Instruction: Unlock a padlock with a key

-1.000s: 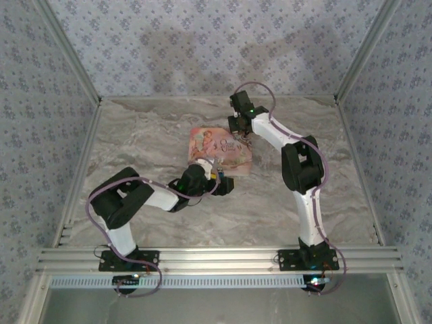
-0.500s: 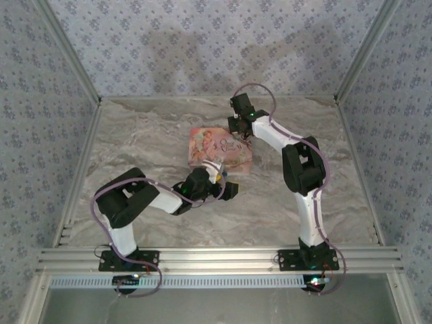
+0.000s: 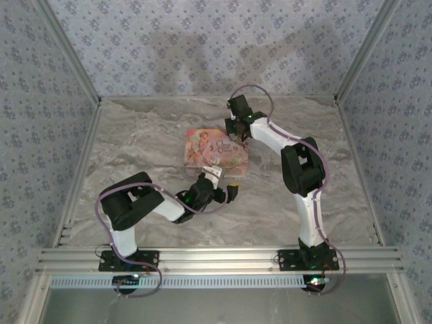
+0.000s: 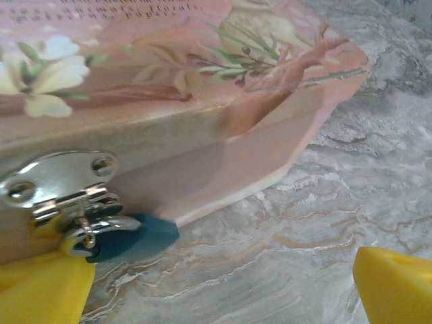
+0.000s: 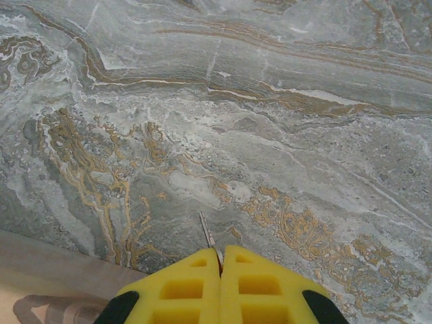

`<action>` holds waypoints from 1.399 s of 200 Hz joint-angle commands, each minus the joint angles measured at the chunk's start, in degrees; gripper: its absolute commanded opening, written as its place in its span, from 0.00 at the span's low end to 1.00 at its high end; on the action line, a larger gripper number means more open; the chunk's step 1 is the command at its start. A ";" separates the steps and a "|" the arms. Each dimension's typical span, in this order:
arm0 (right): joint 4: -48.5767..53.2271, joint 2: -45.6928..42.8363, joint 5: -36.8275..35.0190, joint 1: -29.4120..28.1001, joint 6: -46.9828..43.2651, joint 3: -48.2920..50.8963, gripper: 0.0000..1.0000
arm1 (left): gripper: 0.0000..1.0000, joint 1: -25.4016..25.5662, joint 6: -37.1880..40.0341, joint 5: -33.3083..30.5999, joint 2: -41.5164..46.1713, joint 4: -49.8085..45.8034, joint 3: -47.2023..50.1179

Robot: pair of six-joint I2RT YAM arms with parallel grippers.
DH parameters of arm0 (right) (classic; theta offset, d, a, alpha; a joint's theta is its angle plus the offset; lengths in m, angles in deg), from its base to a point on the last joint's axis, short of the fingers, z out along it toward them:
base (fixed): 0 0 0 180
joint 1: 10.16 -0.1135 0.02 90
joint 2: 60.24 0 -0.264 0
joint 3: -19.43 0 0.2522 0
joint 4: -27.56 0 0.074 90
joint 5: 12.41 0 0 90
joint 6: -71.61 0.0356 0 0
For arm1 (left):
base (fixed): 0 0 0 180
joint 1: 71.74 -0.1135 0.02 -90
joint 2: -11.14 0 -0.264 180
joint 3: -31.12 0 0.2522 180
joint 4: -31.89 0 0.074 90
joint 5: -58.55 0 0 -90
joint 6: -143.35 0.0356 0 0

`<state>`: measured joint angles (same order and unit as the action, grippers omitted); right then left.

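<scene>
My left arm lies low and folded at lower centre of the top view, my left gripper (image 3: 229,191) spread wide and holding nothing. Ahead sits one pink flower-printed box (image 4: 202,101) with a shiny metal hasp (image 4: 64,182). One blue padlock (image 4: 138,239) hangs from it, lower left. My right arm reaches above centre, and my right gripper (image 5: 221,260) is pinched closed on one thin metal key (image 5: 208,236) over the marbled table (image 5: 270,101).
</scene>
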<state>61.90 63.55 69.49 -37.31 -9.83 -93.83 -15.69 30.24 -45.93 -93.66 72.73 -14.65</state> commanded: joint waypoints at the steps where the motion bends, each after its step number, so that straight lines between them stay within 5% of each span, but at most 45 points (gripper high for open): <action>1: 9.09 2.61 3.34 -1.55 0.67 3.88 0.00 | 0.98 0.72 1.61 -3.84 1.60 7.22 2.28; 57: 7.41 0.27 3.25 -1.96 1.20 6.66 0.00 | 0.98 2.93 2.47 -6.90 4.97 8.38 7.92; 135: 5.88 0.31 4.05 -2.98 1.91 9.15 0.00 | 0.98 3.45 5.11 -9.08 -3.44 11.00 3.55; 237: 4.53 0.49 4.85 -3.43 2.48 10.91 0.00 | 0.95 -1.15 4.91 8.74 -3.93 14.84 1.68; 280: 4.21 -0.15 4.60 -3.67 2.43 11.35 0.00 | 0.95 -2.70 0.89 5.58 -4.24 16.81 2.46</action>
<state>54.03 60.27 69.20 -38.43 -7.47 -86.31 -17.11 33.28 -41.10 -97.46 84.17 -10.30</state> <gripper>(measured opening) 0.064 0.944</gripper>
